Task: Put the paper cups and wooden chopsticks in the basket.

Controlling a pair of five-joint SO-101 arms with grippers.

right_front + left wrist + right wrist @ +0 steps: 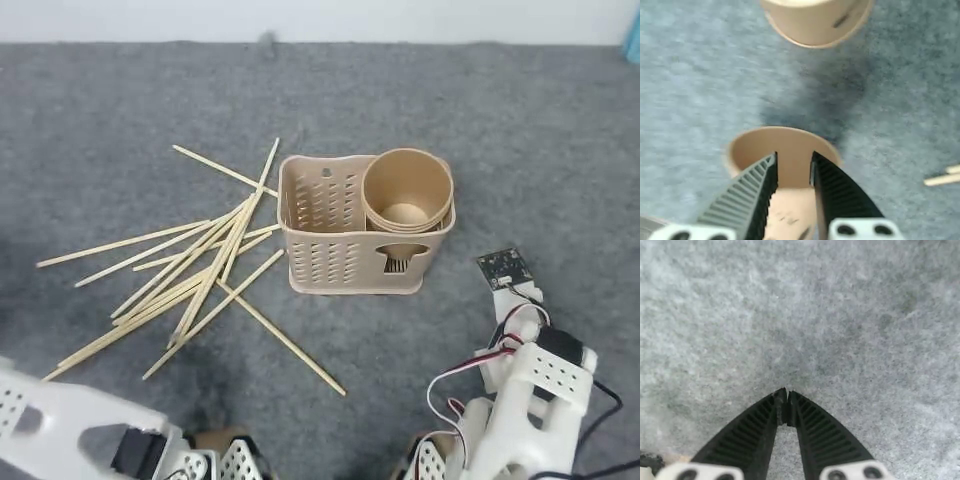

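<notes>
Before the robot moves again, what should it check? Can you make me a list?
1. Paper cup held by the left gripper: not yet, the gripper is still part open around the cup's wall.
2. Basket standing upright: ok.
3. Room in the basket: ok, the stacked cups fill the right compartment and the left one has space.
4. Right gripper out of the way: ok, shut over bare carpet.
5. Chopsticks in the basket: not ok, they lie scattered on the carpet beside it.
6. Free path from the cup to the basket: cannot tell.
</notes>
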